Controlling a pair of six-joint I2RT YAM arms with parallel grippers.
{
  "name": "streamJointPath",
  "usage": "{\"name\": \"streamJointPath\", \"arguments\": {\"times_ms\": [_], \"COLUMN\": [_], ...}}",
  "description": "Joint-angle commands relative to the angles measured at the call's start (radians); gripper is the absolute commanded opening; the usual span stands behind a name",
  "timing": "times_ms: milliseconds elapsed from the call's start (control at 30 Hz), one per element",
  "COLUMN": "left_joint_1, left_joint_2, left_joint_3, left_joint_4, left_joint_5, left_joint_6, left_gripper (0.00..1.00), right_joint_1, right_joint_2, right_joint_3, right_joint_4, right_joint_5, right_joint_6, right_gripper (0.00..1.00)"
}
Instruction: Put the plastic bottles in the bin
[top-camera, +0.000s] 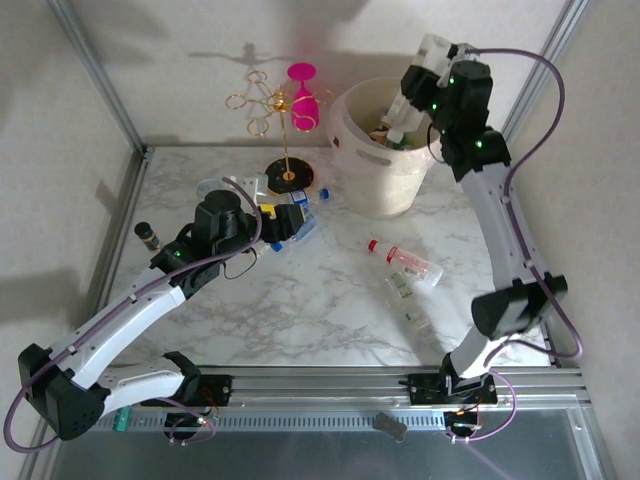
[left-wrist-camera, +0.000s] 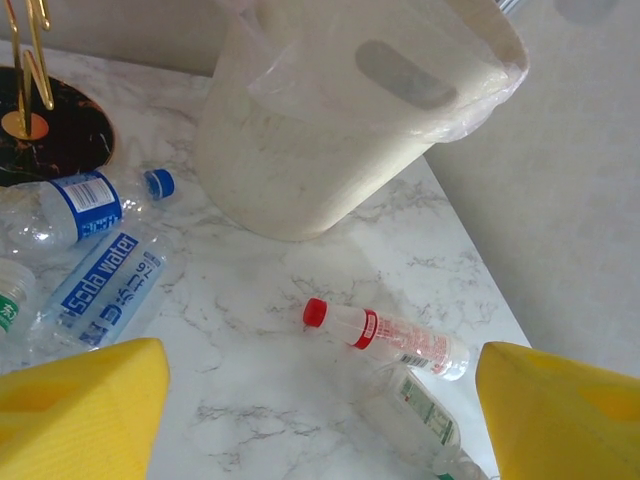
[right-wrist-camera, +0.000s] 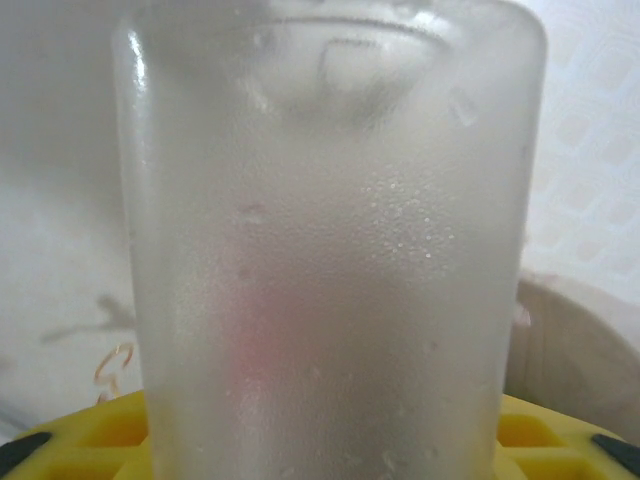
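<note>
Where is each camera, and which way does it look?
Top external: above and behind, looking down at the white marble table; both arms.
Left wrist: on left arm, facing the big round cream plastic bin; open left pincer.
Right wrist: on right arm, facing a frosted plastic bottle in right pincer.
Top and left share the bin.

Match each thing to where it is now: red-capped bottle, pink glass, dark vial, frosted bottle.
Things:
1 red-capped bottle
2 pink glass
3 dark vial
4 frosted bottle

Places:
A in the right gripper, over the bin
B lying on the marble table, right of centre
C hanging on the gold rack
D near the table's left edge

Pairs: 1-B, 2-C, 3-D, 4-A
</note>
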Motion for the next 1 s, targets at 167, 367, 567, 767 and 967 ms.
{"name": "streamJointPath", "arguments": {"times_ms": [167, 367, 567, 767, 967], "left_joint_1": [-0.007, -0.005, -0.005, -0.005, -0.005], "left_joint_2": [0.031, 0.042, 0.050, 0.047, 0.042], "left_joint_3": [0.038, 0.051, 0.039, 0.031, 0.028], "left_joint_4": [0.038, 0.030, 0.038, 0.040, 0.035], "left_joint_5": [0.030, 0.023, 0.025, 0.021, 0.006], "left_joint_6": [-0.017, -0.002, -0.007, -0.006, -0.006], "left_gripper": [0.80, 0.80, 0.80, 0.80, 0.80], "right_joint_1": [-0.071, -0.063, -0.024, -0.015, -0.016], "right_joint_2": [0.290, 0.391, 0.422, 0.443, 0.472], "right_joint_3": [0.284, 0.291, 0.219, 0.163, 0.186], "right_joint_4": [0.071, 0.101, 0.082, 0.084, 0.043], "right_joint_5": [-0.109, -0.164, -0.160, -0.172, -0.180], "right_joint_6": [0.222, 0.318, 0.310, 0.323, 0.303], "right_gripper": [0.37, 0.35, 0.37, 0.43, 0.54]}}
